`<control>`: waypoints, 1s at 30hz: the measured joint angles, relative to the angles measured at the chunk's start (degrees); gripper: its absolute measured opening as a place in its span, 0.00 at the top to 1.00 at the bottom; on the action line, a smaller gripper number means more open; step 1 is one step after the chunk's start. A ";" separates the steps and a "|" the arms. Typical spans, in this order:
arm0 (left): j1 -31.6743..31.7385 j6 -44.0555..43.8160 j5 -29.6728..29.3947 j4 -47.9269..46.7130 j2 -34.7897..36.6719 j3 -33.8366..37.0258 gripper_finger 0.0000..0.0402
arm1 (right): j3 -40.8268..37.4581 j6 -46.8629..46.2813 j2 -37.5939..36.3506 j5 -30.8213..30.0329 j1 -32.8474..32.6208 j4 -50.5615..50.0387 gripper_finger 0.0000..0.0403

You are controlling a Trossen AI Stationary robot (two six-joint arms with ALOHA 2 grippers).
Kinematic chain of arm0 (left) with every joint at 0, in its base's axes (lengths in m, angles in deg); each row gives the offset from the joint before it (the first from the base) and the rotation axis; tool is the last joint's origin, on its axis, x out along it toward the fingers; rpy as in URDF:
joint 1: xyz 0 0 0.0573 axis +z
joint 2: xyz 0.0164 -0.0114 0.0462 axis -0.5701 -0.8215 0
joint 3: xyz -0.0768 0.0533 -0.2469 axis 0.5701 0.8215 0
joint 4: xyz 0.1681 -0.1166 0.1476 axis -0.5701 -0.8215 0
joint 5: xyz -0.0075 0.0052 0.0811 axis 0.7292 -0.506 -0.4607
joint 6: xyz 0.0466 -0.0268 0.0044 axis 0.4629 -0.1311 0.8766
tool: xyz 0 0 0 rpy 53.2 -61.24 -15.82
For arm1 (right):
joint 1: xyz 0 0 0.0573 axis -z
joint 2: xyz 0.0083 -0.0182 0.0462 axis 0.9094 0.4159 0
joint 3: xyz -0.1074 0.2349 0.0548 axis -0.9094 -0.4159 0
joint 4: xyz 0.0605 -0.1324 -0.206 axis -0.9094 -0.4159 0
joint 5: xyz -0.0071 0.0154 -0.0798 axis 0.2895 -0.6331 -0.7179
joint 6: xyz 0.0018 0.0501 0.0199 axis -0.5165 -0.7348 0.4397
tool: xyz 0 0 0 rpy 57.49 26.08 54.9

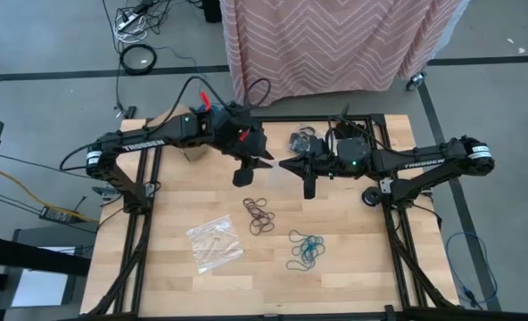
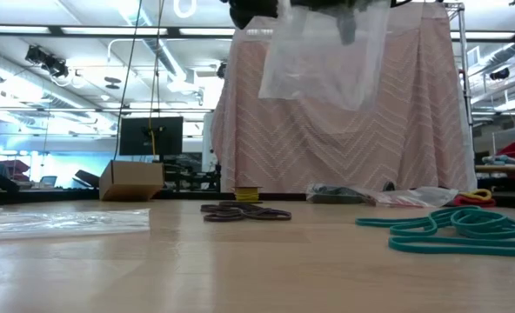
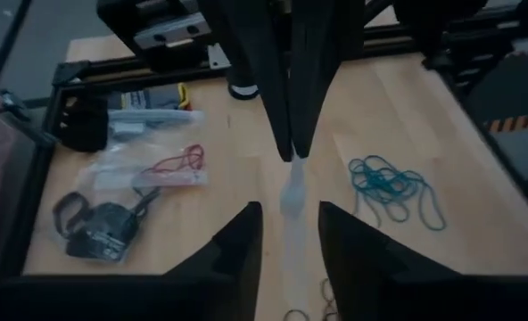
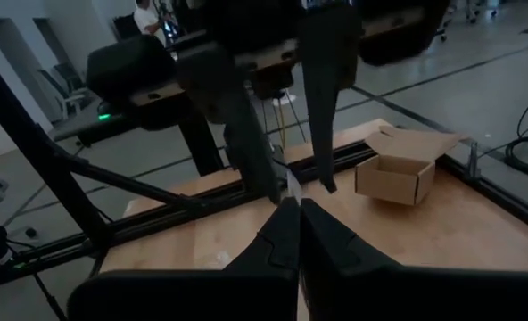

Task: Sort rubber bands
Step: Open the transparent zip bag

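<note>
We are pinching a clear bag [image 2: 323,56] mid-air at frame centre: right gripper [image 1: 286,165] clamped on it, left gripper [image 3: 286,236] parted around it. Rubber bands [image 1: 305,251] are lying lower centre.

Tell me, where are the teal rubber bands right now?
In the high view the teal rubber bands lie on the table's right half, beside the brown rubber bands and below the right gripper.
</note>
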 joint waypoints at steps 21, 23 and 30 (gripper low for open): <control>1.84 -5.99 7.25 2.90 -1.49 0.07 0.64 | 0.00 0.30 0.00 0.11 0.02 3.12 1.00; 1.84 -6.02 8.00 2.94 -1.49 0.07 0.68 | 0.00 0.30 0.00 0.11 0.02 3.10 1.00; 1.84 -6.02 8.97 3.01 -1.49 0.07 0.89 | 0.00 0.30 0.00 0.11 0.02 2.74 1.00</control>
